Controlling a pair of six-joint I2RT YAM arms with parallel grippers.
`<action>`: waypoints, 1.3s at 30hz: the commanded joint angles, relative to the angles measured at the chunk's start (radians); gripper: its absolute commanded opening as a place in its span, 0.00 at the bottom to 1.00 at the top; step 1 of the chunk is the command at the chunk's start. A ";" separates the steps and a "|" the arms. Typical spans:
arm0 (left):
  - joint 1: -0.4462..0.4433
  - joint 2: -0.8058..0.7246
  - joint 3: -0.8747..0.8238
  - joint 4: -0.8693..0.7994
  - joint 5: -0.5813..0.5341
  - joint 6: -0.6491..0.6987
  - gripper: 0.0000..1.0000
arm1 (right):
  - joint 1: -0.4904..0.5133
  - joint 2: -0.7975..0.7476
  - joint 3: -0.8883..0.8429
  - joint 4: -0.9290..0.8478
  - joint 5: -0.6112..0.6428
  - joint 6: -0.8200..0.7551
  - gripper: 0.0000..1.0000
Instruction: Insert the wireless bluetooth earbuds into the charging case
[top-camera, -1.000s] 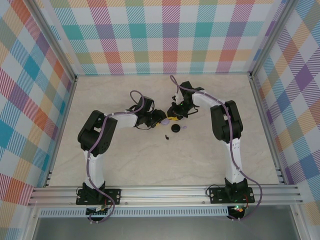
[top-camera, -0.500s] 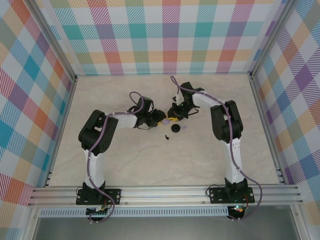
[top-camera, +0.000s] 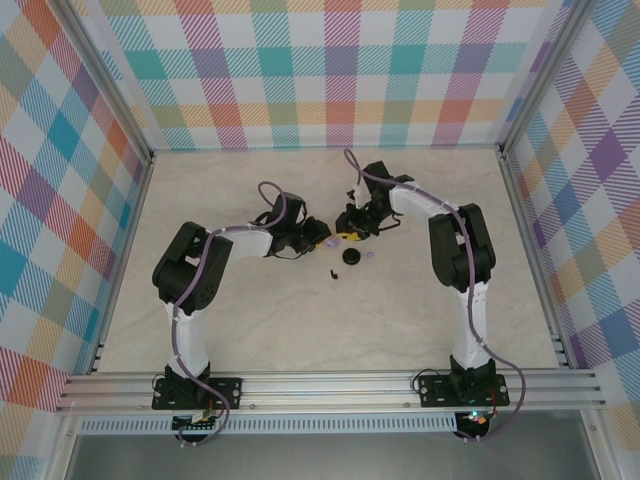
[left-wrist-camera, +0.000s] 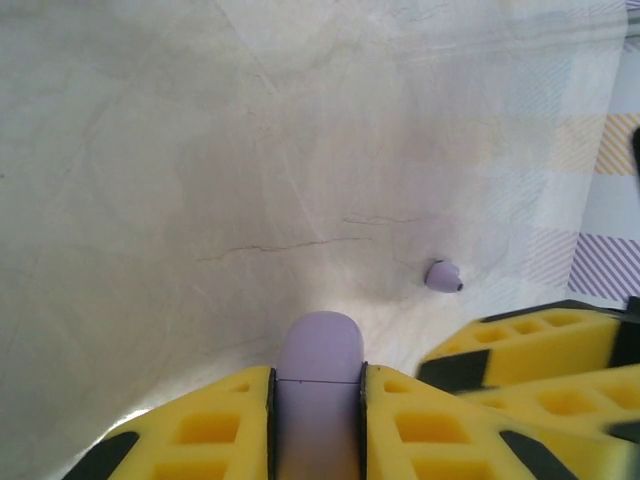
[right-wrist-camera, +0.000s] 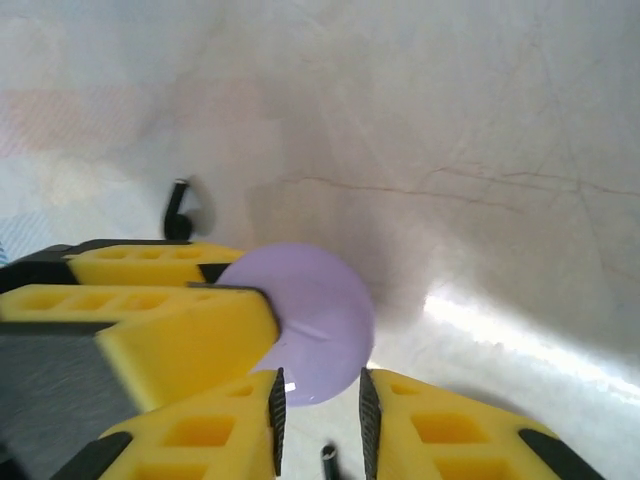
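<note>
**Left wrist: lilac case clamped, buds loose**

L gripper (left-wrist-camera: 320, 378) pinches the lilac charging case (left-wrist-camera: 320, 345) edge-on, bottom centre. A lilac earbud (left-wrist-camera: 442, 275) lies on the table (left-wrist-camera: 200, 150), right of centre. A black earbud (right-wrist-camera: 178, 210) sits upper left in right wrist view. R gripper (right-wrist-camera: 318, 380) is narrow at the case rim; we can't tell if it grips. Risk, we reckon: grippers crowd, so a nudge could twist the case or flick a bud.

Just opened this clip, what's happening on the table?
The left gripper clamps a lilac charging case at mid-table. The right gripper straddles the case's rim; whether it grips is unclear. A lilac earbud, a black earbud and a black case lie loose nearby.
</note>
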 joint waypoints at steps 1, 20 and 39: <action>0.001 -0.073 -0.017 0.016 -0.013 0.049 0.11 | -0.012 -0.097 -0.032 0.051 0.002 0.012 0.29; -0.007 -0.346 -0.173 0.572 0.072 0.374 0.06 | -0.144 -0.503 -0.432 0.541 -0.387 -0.126 0.48; -0.040 -0.461 -0.213 0.695 0.188 0.389 0.06 | -0.144 -0.562 -0.369 0.555 -0.663 -0.235 0.52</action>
